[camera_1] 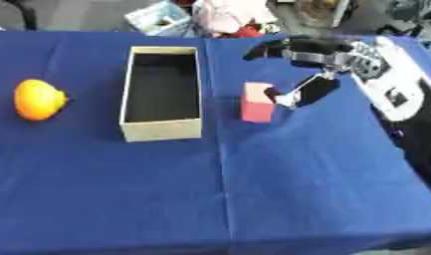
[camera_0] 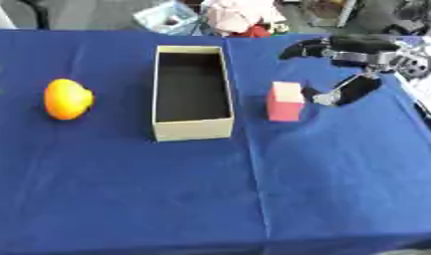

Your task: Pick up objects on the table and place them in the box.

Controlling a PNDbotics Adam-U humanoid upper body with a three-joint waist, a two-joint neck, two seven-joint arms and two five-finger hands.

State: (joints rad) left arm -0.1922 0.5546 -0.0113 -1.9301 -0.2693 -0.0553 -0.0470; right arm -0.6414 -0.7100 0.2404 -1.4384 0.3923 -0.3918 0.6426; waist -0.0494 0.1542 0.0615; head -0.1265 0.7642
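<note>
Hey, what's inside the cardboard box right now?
The cardboard box looks empty: only its dark floor shows. The near wall hides a strip of that floor. The pink block and orange fruit sit outside it on the blue cloth.

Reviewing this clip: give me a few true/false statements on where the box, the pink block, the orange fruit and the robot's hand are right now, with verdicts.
1. The box has nothing in it. True.
2. The pink block lies inside the box. False: it stands on the blue tablecloth, on the box's right.
3. The orange fruit sits left of the box. True.
4. The right hand holds the fruit. False: it is beside the pink block, fingers spread, holding nothing.
5. The left hand is reaching for the box. False: only its fingertips show, at the left edge, away from the box.
</note>
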